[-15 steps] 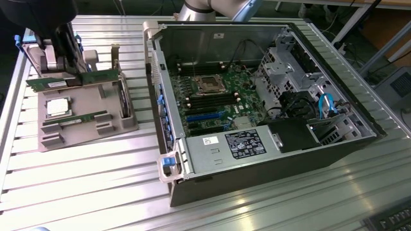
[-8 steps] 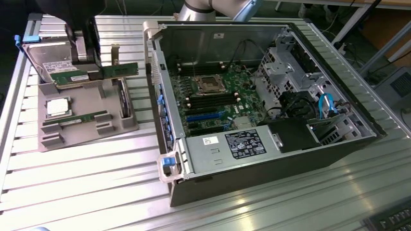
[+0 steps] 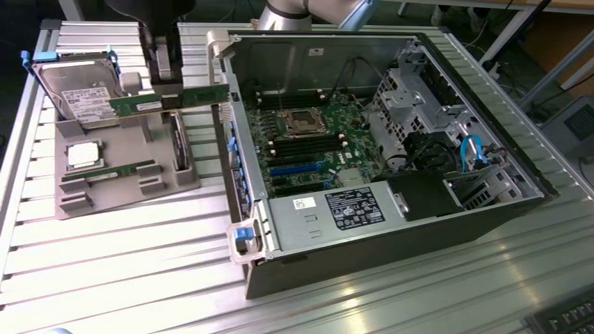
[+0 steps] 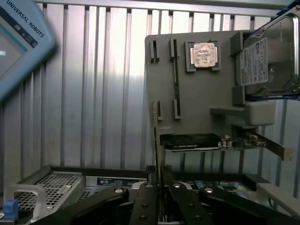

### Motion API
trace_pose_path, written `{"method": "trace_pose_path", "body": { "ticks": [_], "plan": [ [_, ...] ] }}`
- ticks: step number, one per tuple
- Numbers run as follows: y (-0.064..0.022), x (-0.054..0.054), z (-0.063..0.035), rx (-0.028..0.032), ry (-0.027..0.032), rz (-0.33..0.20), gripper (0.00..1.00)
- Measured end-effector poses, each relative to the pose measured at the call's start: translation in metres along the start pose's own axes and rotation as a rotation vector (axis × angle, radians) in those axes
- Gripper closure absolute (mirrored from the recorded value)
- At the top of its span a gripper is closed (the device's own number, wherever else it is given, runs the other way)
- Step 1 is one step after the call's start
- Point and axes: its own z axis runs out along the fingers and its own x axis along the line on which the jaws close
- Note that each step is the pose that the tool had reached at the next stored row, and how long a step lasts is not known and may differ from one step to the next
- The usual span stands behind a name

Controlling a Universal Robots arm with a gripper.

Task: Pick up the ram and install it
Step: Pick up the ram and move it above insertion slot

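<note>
My gripper [image 3: 168, 89] is shut on the ram [image 3: 199, 96], a long green stick held level above the grey holder tray [image 3: 130, 195]. The ram hangs just outside the open computer case [image 3: 390, 202], on the exterior view's left of its wall. In the wrist view the ram [image 4: 155, 136] shows edge-on as a thin strip running out from between the black fingers [image 4: 143, 201] of the gripper [image 4: 157, 187]. A second green stick [image 3: 121, 170] lies in the tray's slot. The motherboard's dark memory slots [image 3: 299, 147] lie inside the case, below the processor socket [image 3: 302, 122].
The tray also carries a square silver processor [image 3: 82, 154], a hard drive [image 3: 79, 94] with a white label, and a black card [image 4: 192, 141]. A teach pendant [image 4: 18, 37] lies on the slatted metal table [image 3: 121, 278]. Drive cages and cables [image 3: 464, 153] crowd the case's far side.
</note>
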Motion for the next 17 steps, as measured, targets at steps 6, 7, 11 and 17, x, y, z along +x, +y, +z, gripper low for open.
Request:
{"method": "trace_pose_path", "body": {
  "ticks": [6, 7, 11, 17],
  "plan": [
    [-0.0267, 0.001, -0.0047, -0.0045, -0.0001, -0.009, 0.86],
    [-0.0309, 0.002, -0.0055, -0.0053, -0.0001, -0.011, 0.86],
    [-0.0542, 0.003, -0.0085, -0.0082, -0.0002, -0.017, 0.86],
    [-0.0777, 0.004, -0.0097, -0.0090, -0.0003, -0.013, 0.86]
  ]
}}
